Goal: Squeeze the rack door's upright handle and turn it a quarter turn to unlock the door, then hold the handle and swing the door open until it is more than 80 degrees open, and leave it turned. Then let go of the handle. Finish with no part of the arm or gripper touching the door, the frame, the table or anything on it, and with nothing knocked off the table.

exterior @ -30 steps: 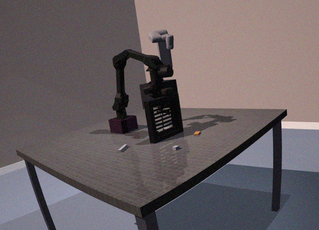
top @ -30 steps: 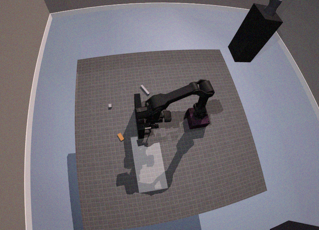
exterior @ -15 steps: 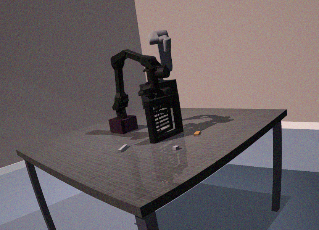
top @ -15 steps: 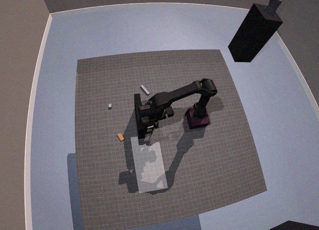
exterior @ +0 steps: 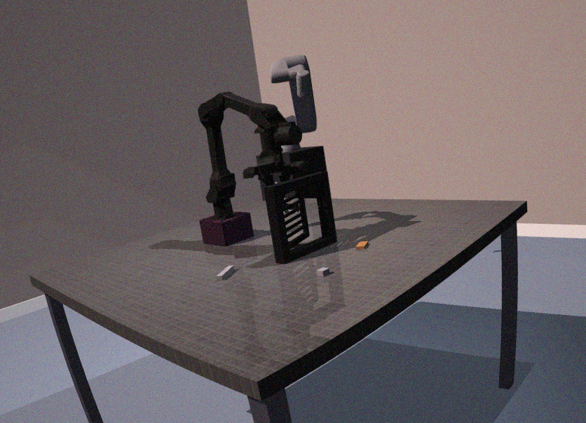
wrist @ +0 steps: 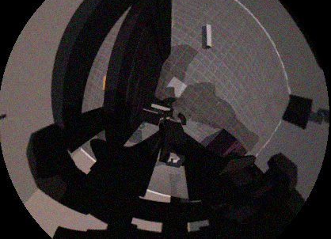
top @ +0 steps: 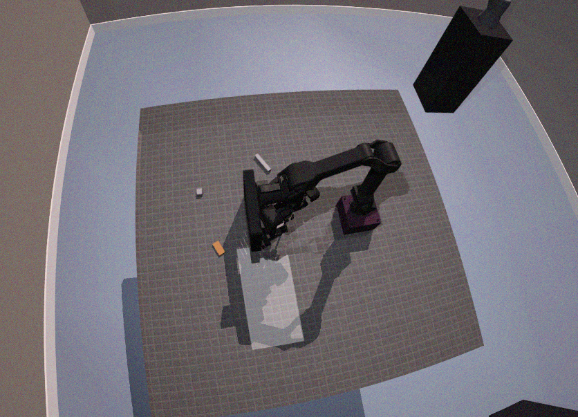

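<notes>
The black rack frame (top: 250, 202) (exterior: 279, 229) (wrist: 63, 81) stands upright on the table. The slatted black door (exterior: 304, 217) (wrist: 119, 73) is partly open, swung out of the frame toward the arm's base. A gap between door and frame shows in the wrist view. My gripper (top: 283, 212) (exterior: 279, 175) (wrist: 172, 134) hangs from above on the arm's side of the frame, and is shut on the door handle. The handle is dark and mostly hidden between the fingers, so its exact turn is hard to tell.
A white stick (top: 262, 162) (exterior: 226, 272) (wrist: 208, 36) lies near one end of the frame. A small pale cube (top: 198, 192) (exterior: 322, 271) and an orange block (top: 218, 247) (exterior: 362, 245) lie beyond the frame. The purple base (top: 359, 218) (exterior: 226, 229) stands on the door's side.
</notes>
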`<state>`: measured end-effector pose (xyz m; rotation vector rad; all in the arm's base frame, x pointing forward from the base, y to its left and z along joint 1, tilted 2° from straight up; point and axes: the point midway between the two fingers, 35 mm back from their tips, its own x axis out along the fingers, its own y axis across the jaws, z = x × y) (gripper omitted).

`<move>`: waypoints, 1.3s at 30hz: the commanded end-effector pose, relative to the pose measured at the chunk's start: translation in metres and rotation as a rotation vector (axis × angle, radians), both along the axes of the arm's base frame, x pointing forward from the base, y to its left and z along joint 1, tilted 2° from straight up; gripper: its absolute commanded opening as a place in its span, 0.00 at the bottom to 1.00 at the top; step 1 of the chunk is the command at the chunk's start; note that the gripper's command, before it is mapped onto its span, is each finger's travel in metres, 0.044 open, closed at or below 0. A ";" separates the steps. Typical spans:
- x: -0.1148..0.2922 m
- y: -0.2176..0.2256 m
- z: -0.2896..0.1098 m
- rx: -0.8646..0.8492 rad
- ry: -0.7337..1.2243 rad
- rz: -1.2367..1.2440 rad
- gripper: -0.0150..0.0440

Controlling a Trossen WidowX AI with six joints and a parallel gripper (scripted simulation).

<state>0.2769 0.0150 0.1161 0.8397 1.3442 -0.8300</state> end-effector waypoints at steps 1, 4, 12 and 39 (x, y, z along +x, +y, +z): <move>-0.006 -0.007 -0.001 -0.010 -0.003 0.090 0.28; -0.011 -0.011 -0.001 -0.013 -0.002 0.135 0.28; -0.022 -0.024 -0.002 -0.020 0.003 0.251 0.28; -0.046 -0.072 -0.002 -0.044 0.016 0.607 0.28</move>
